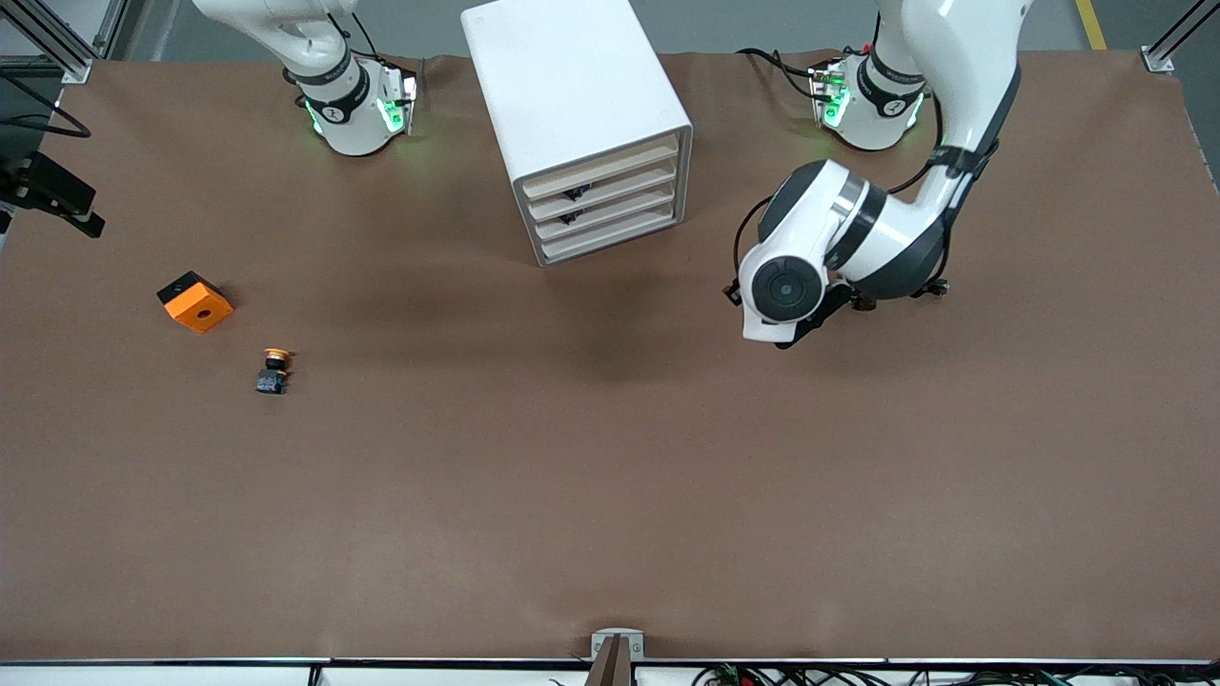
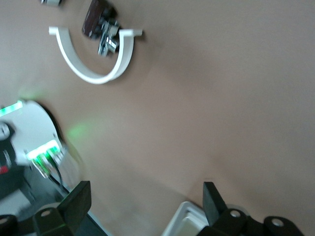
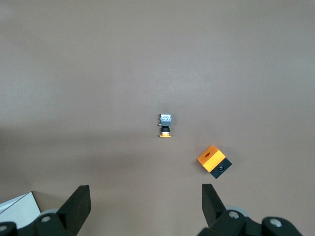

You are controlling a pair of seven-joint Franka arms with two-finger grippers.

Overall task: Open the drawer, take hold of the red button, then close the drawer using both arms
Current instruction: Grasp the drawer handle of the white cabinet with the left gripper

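Inside shut drawer (image 1: 606, 191), contents hidden (dark shape only), button unseen

Brown table (image 1: 610, 495) carries white cabinet (image 1: 572, 105), orange cube (image 1: 195, 302), seemingly orange-capped button (image 1: 274, 370)

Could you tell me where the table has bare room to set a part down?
Bare: the wide brown stretch nearer the camera than the cabinet, and the strip between the cabinet and the left gripper. Occupied: the spot toward the right arm's end, with the orange cube and the yellow-capped button.
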